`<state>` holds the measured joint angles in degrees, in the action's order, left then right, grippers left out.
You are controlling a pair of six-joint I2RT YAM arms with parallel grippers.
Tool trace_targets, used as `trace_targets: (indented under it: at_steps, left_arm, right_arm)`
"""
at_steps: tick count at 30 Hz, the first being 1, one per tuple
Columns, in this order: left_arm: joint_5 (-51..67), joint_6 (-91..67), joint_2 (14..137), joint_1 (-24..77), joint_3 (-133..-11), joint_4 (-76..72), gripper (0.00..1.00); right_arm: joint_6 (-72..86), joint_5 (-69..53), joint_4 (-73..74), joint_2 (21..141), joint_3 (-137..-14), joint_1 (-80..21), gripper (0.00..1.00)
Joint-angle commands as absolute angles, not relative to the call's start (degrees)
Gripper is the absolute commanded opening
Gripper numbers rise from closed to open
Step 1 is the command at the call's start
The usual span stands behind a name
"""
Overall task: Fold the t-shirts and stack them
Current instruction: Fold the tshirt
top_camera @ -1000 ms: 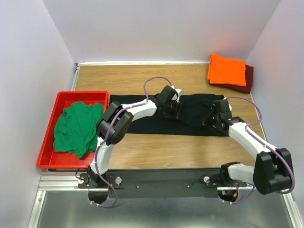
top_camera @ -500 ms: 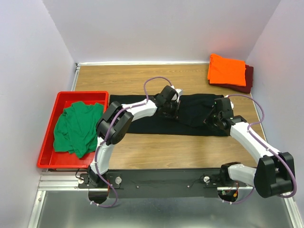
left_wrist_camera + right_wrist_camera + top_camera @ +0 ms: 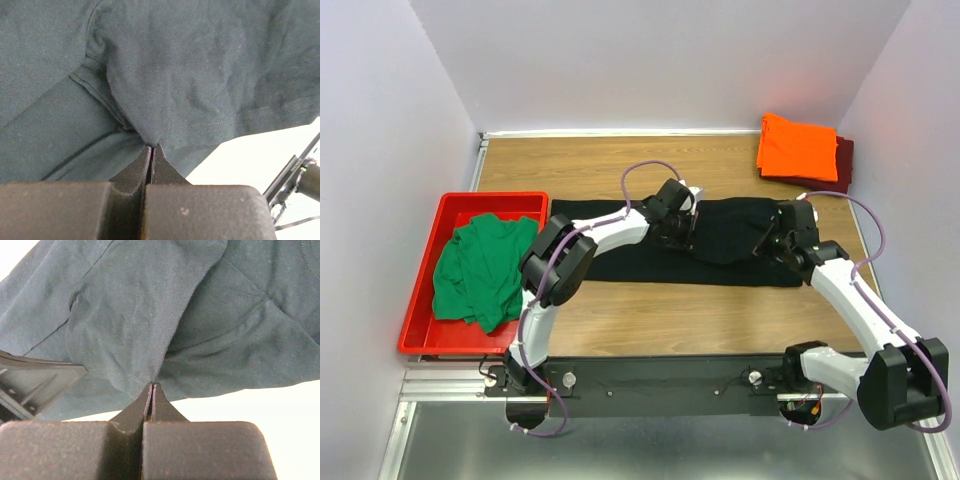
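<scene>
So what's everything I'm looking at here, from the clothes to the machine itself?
black t-shirt: 1, black, spread across mid-table
orange t-shirt: 1, bright orange, folded, far right corner, on top of the maroon one
maroon t-shirt: 1, dark maroon, under the orange one
green t-shirt: 1, green, crumpled in the tray
tray: 1, red, left side of the table
table: 1, wood brown
left gripper: 1, black, shut on the black t-shirt
right gripper: 1, black, shut on the black t-shirt

red plastic tray [image 3: 490, 203] at left, wooden table [image 3: 620, 165], pale walls [image 3: 650, 60]
</scene>
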<state>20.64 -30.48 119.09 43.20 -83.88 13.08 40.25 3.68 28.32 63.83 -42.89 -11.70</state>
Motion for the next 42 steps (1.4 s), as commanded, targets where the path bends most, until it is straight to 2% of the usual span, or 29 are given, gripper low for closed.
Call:
trace_targets:
  at_steps: [1, 16, 29, 42]
  left_arm:
    - [22.8, -30.6, 114.7, 42.8, -83.3, 14.5, 0.0]
    - [23.1, -30.8, 112.3, 41.9, -80.7, 15.2, 0.0]
    - [22.8, -30.6, 111.4, 41.4, -78.6, 15.3, 0.0]
    - [24.2, -30.1, 112.2, 41.4, -77.3, 15.3, 0.0]
  right_arm:
    - [39.0, 3.3, 32.8, 61.3, -45.1, -12.2, 0.0]
    - [41.9, 0.8, 35.7, 57.6, -43.8, -15.2, 0.0]
    - [45.6, 4.4, 35.5, 58.0, -41.9, -21.7, 0.0]
    - [43.9, 12.2, 40.5, 57.8, -43.1, -22.0, 0.0]
